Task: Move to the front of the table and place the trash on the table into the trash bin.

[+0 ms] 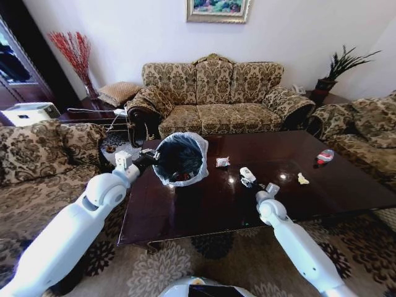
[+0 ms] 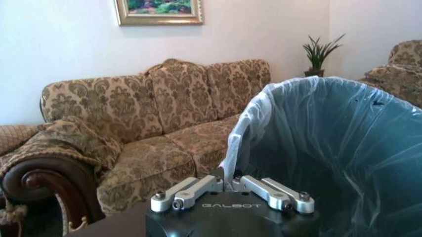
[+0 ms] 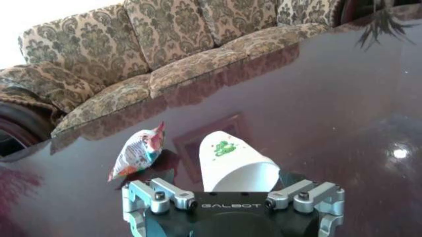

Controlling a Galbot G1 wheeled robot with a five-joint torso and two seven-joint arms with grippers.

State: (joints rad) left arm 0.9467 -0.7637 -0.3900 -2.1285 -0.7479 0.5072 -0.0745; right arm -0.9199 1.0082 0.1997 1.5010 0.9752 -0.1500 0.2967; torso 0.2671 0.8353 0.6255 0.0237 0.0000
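The trash bin (image 1: 180, 159), a black pail with a white bag liner, is tipped on the dark glossy table (image 1: 204, 210) with its mouth toward me. My left gripper (image 1: 153, 156) is shut on its rim, and the left wrist view shows the fingers (image 2: 224, 181) pinching the liner edge of the bin (image 2: 329, 148). My right gripper (image 1: 247, 178) is open at the table's middle, with a white cup (image 3: 234, 165) lying on its side between its jaws. A red-and-white wrapper (image 3: 138, 152) lies just beyond it, between cup and bin (image 1: 222, 162).
A red-and-white piece (image 1: 324, 156) and a small pale scrap (image 1: 302, 179) lie on the table's right part. Patterned sofas stand behind the table (image 1: 216, 93), to its left (image 1: 37, 154) and to its right (image 1: 365, 124). Patterned carpet (image 1: 210, 266) lies in front.
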